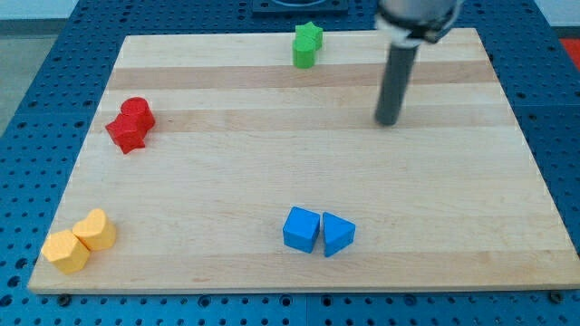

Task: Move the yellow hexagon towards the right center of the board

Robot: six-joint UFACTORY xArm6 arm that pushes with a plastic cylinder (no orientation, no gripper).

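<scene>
Two yellow blocks sit at the board's bottom left corner, touching: a yellow hexagon (66,250) lower left and a second yellow block (96,229) just up and right of it, its shape hard to make out. My tip (388,120) rests on the board in the upper right part, far from both yellow blocks. The rod rises from it to the top edge of the view.
Two red blocks (130,124) touch each other at the left edge. A green star-like block (307,44) stands at the top centre. A blue cube (301,229) and a blue triangular block (337,234) sit side by side at bottom centre. The wooden board (453,199) lies on a blue perforated table.
</scene>
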